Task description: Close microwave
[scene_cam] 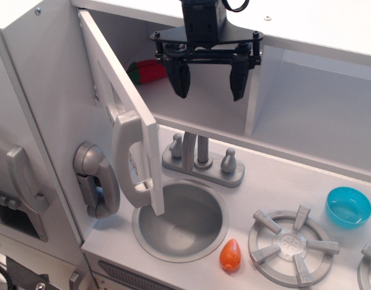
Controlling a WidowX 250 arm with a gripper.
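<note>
Fingers [208, 77] spread, empty, pointing down before microwave [191, 90], door [122, 115] apparently wide open

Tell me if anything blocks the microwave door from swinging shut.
Yes. The open gripper hangs in front of the microwave opening, in the swing path of its door. A red toy lies deep inside, probably clear.

Bright even light, soft shadows inside the cabinet, sharp focus, slight glare
</note>
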